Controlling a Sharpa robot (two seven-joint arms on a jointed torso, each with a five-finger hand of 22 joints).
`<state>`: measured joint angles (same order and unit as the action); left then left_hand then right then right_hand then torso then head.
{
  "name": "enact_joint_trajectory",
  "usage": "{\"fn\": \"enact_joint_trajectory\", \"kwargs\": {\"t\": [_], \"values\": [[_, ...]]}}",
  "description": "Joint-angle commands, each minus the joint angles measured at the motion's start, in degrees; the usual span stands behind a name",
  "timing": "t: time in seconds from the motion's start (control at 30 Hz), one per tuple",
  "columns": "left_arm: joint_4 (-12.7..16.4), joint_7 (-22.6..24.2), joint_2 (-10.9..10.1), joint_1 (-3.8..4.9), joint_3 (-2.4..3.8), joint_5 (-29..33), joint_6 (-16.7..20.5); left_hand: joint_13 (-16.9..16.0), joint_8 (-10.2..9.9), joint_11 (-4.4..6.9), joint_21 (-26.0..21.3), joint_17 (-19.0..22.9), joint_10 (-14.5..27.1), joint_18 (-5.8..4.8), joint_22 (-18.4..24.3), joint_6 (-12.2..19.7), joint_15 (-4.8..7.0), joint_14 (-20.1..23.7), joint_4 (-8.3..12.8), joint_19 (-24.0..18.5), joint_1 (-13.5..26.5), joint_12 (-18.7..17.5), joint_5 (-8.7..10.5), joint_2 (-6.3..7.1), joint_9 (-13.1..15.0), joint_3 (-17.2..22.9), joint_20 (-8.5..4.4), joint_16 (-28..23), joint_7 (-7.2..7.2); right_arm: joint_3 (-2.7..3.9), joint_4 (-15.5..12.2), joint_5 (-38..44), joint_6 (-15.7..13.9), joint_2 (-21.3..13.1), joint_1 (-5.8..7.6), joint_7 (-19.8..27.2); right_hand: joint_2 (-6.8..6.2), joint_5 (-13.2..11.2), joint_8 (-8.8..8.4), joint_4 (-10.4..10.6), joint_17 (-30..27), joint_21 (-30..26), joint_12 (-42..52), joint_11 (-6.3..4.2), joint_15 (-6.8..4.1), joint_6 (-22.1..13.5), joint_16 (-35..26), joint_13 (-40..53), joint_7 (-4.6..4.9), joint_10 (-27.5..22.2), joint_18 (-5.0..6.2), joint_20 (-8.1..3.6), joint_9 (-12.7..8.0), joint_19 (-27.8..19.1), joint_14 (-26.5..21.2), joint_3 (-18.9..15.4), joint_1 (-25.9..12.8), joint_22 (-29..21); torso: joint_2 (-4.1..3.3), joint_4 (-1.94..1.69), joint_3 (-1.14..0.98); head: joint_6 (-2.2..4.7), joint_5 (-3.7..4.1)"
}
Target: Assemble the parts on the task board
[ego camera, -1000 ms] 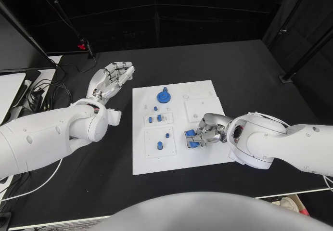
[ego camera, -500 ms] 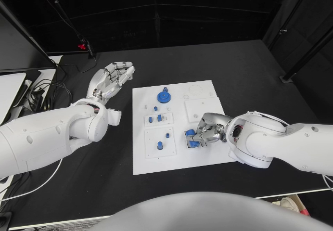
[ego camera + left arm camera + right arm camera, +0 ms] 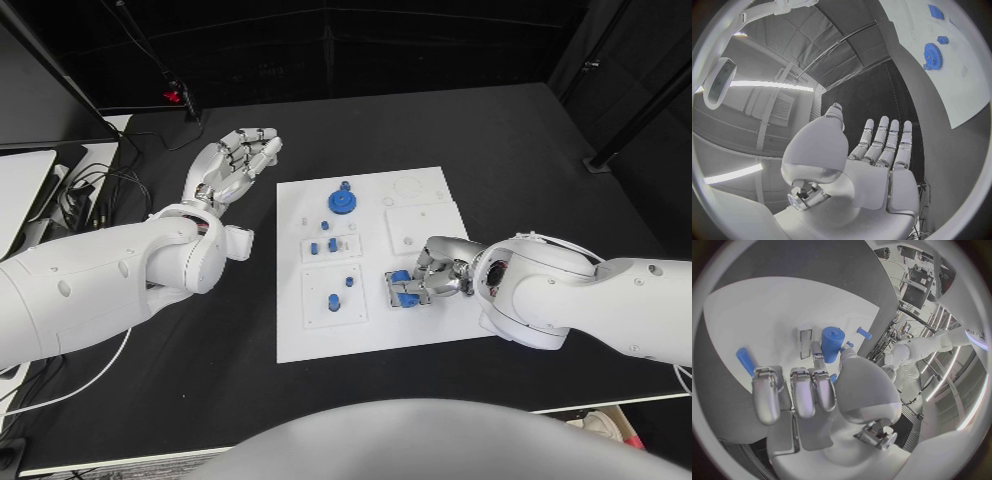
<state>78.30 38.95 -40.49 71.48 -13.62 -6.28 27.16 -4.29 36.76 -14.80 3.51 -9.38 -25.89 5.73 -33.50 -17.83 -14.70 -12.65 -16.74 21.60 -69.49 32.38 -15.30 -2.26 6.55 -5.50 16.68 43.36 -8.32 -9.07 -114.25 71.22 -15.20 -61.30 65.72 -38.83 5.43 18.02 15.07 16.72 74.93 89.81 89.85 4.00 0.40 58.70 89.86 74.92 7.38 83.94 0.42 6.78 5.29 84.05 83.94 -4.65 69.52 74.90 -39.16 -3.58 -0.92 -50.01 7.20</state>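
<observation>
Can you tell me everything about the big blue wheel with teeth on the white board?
The round blue plastic-looking gear has small teeth all around its rim and a raised hub in its middle. It lies flat on the far part of the white task board, towards the board's left edge. Neither hand touches it. The left wrist view also shows it.

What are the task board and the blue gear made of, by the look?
Task board: looks like rigid white plastic, matte; flat, uniform, with raised square inserts. Could be painted sheet, cannot tell. Blue gear: likely moulded or printed plastic; solid saturated blue, no metallic shine, toothed rim seen in the left wrist view.
</observation>
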Motion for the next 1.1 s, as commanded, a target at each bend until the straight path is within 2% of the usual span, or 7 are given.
{"fn": "enact_joint_trajectory", "kwargs": {"t": [0.03,0.43,0.6,0.77,0.87,1.03,1.1], "values": [[0.09,4.07,0.03,0.09,0.06,0.02,-0.58,0.06,0.37,-0.03,0.21,0.09,0.33,-0.71,0.05,0.4,0.04,0.52,0.03,-0.07,0.0,0.35,-0.38,-0.74,-0.07,-0.31,0.02,0.31,-8.61,0.02,-0.05,0.29,1.44,0.07,0.06,-0.61,0.19,-0.84,-0.39,0.06,15.07,0.19,0.15,-0.39,-0.25,0.31,0.14,15.08,-0.02,6.06,-0.42,-0.33,0.09,5.95,6.06,-0.79,-0.73,15.1,0.0,0.0,-0.01,0.01,0.2],[0.12,4.04,-0.01,0.09,0.06,0.02,-0.55,0.06,0.37,-0.03,0.21,0.09,0.33,-0.71,0.05,0.4,0.04,0.52,0.03,-0.07,0.0,0.35,-0.38,-0.74,-0.07,-0.31,0.02,0.31,-8.61,0.02,0.4,0.29,1.94,0.47,0.06,-0.53,0.96,-3.63,-1.06,0.06,15.07,0.19,0.15,-0.33,-0.27,0.56,0.14,15.08,0.04,6.06,-0.42,-0.35,0.34,5.95,6.06,-2.87,-2.15,15.1,0.0,0.03,0.02,0.01,0.07],[0.11,4.04,0.04,0.09,0.06,0.02,-0.59,0.06,0.37,-0.03,0.21,0.09,0.33,-0.71,0.05,0.4,0.04,0.52,0.03,-0.07,0.0,0.35,-0.38,-0.74,-0.07,-0.31,0.02,0.31,-8.61,0.02,0.58,0.29,1.52,0.5,0.06,-0.4,1.67,-6.0,-1.43,0.08,15.07,0.19,0.15,-0.3,-0.27,0.72,0.14,15.08,0.07,6.06,-0.42,-0.35,0.53,5.95,6.06,-4.28,-3.2,15.1,0.01,0.05,0.03,0.01,0.16],[0.11,4.03,0.05,0.09,0.06,0.02,-0.65,0.06,0.37,-0.03,0.21,0.09,0.33,-0.71,0.05,0.4,0.04,0.52,0.03,-0.07,0.0,0.35,-0.38,-0.74,-0.07,-0.31,0.02,0.31,-8.61,0.02,0.61,0.29,0.88,0.48,0.06,-0.22,1.73,-7.32,-1.68,0.07,15.07,0.19,0.15,-0.26,-0.27,0.73,0.14,15.08,0.13,6.06,-0.42,-0.35,0.64,5.95,6.06,-5.48,-4.06,15.1,0.04,0.05,0.01,0.01,0.18],[0.11,4.03,0.01,0.09,0.06,0.02,-0.67,0.06,0.37,-0.03,0.21,0.09,0.33,-0.71,0.05,0.4,0.04,0.52,0.03,-0.07,0.0,0.35,-0.38,-0.74,-0.07,-0.31,0.02,0.31,-8.61,0.01,0.47,0.38,-0.43,0.22,0.05,0.3,1.71,-8.87,-1.86,0.01,15.07,0.19,0.15,-0.24,-0.3,0.84,0.14,15.08,0.15,6.06,-0.42,-0.35,0.79,5.95,6.06,-6.63,-4.7,15.1,0.04,0.0,-0.02,0.01,0.18],[0.19,4.02,-0.19,0.08,0.06,0.02,-0.66,0.1,0.43,-0.03,0.21,0.17,0.36,-0.71,0.07,0.43,0.04,0.52,0.04,-0.08,-0.06,0.42,-0.47,-0.8,-0.12,-0.37,0.02,0.38,-8.61,0.01,-0.18,0.99,-5.26,-0.86,0.05,2.28,1.56,-14.23,-1.46,-0.01,15.07,0.19,0.15,-0.44,-0.61,1.85,0.14,15.08,-0.14,6.06,-0.42,-0.58,1.38,5.95,6.06,-9.09,-6.51,15.1,0.03,0.14,-0.03,0.01,-0.21],[0.19,4.01,-0.23,0.08,0.06,0.02,-0.68,0.12,0.47,-0.03,0.21,0.24,0.37,-0.71,0.08,0.45,0.04,0.52,0.04,-0.09,-0.1,0.48,-0.53,-0.84,-0.15,-0.4,0.02,0.44,-8.61,0.01,-0.46,1.09,-7.04,-1.31,0.05,3.12,1.49,-14.78,-1.22,0.0,15.07,0.19,0.15,-0.49,-0.73,1.88,0.14,15.08,-0.18,6.06,-0.42,-0.69,1.55,5.95,6.06,-9.59,-6.84,15.1,0.03,0.07,-0.03,0.01,-0.15]]}}
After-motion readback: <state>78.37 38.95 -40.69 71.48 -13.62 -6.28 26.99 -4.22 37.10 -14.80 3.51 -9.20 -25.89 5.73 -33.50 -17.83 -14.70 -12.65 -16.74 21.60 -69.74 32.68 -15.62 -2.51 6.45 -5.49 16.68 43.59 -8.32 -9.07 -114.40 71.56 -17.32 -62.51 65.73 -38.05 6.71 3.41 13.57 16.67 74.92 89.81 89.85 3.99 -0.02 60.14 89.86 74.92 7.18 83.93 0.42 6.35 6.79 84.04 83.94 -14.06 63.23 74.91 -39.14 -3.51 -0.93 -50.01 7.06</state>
